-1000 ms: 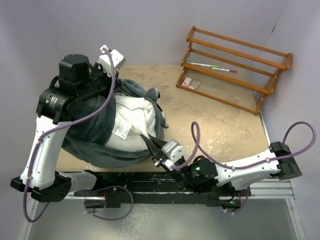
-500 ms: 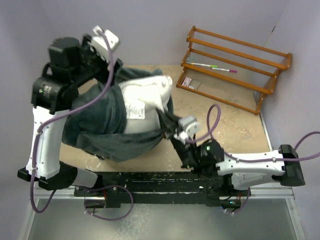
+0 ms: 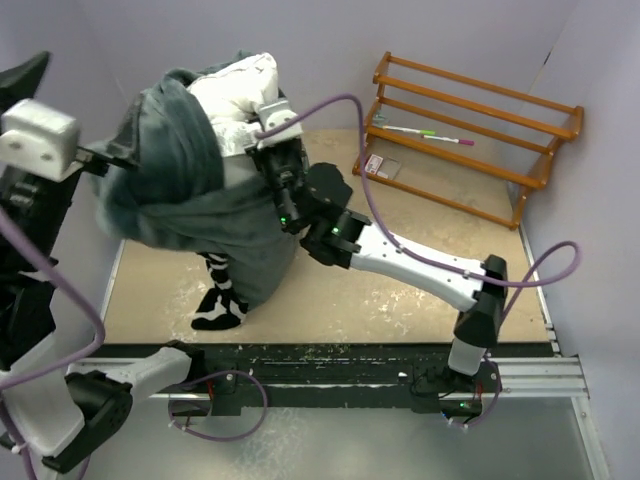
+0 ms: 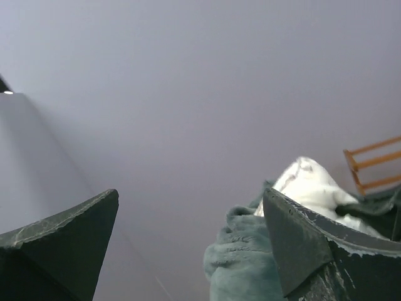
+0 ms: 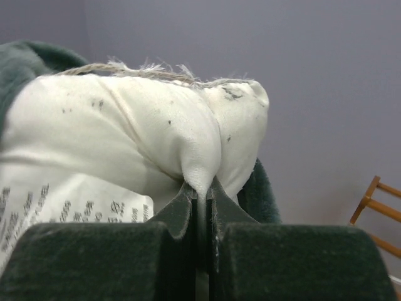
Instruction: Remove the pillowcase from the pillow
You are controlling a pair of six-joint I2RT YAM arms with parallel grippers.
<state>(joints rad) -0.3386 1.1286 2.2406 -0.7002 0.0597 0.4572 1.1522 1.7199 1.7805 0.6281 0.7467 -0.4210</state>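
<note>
The right gripper (image 5: 200,188) is closed tight on a small fold of the white pillow (image 5: 125,138); the fold stands up between the two dark fingers (image 5: 94,257), which almost touch each other. From above, this gripper (image 3: 262,140) holds the pillow (image 3: 240,85) high over the far left part of the table (image 3: 340,300). One end of the pillow comes out of the pillowcase (image 3: 170,170), and the grey plush side is wrapped around the rest of it. The pillowcase hangs down to the table, and there its zebra side (image 3: 220,300) shows at the lowest corner. A white label (image 5: 56,200) is sewn on the pillow, with several lines of black print, but the letters are too small and too blurred to read. A frayed seam runs along the top edge of the pillow. The left gripper (image 4: 191,200) is wide open, and the plain wall shows between its fingers (image 4: 307,251). The grey plush (image 4: 241,263) lies just beside one finger, but I cannot tell if it touches. At the far right corner stands a wooden rack (image 3: 470,150) with two pens (image 3: 425,134) and a small card (image 3: 383,166); its writing cannot be read.
</note>
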